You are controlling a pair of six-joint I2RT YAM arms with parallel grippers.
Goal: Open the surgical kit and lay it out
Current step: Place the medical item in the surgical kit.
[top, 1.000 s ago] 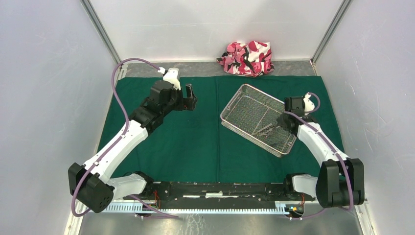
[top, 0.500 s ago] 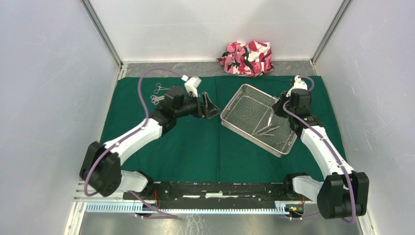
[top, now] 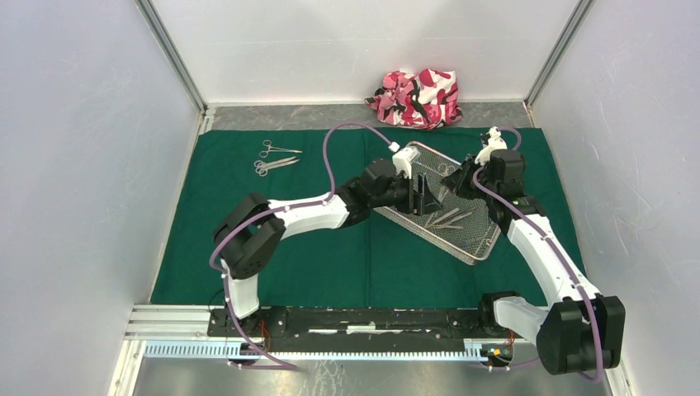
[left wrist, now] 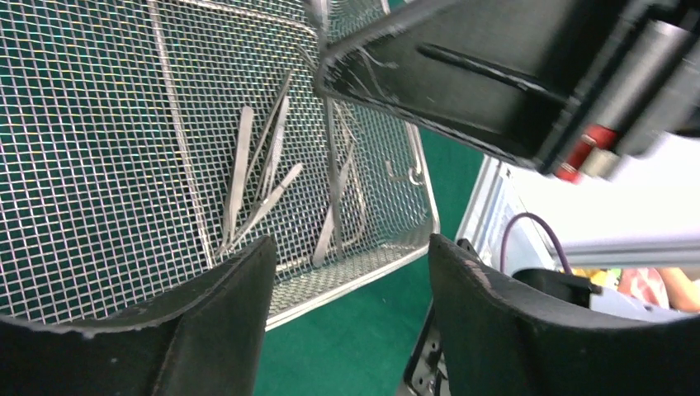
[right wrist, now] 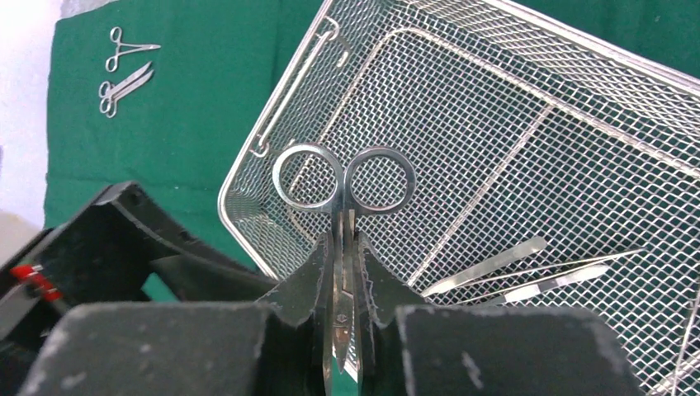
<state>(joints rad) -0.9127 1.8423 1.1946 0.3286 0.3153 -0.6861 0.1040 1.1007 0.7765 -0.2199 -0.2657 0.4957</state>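
The dark green cloth (top: 289,239) lies spread flat. The wire-mesh tray (top: 472,246) sits on its right part, with several tweezers and forceps (top: 450,219) inside; the tweezers (left wrist: 239,177) also show in the left wrist view. My right gripper (top: 464,180) hovers over the tray's far side, shut on steel scissors (right wrist: 344,186), rings pointing away from the fingers (right wrist: 318,272). My left gripper (top: 427,198) is open and empty, well above the tray's middle, close to the right gripper. In its own view the left gripper (left wrist: 348,243) frames the tray's rim (left wrist: 355,276).
Two ring-handled instruments (top: 276,158) lie side by side on the cloth's far left, also seen in the right wrist view (right wrist: 124,66). A pink-white-black camouflage bundle (top: 417,97) sits behind the cloth against the back wall. Walls close in on both sides.
My left arm has swung right from near the cloth's middle to over the tray, leaving two instruments on the cloth. My right gripper has risen from the tray floor with the scissors.
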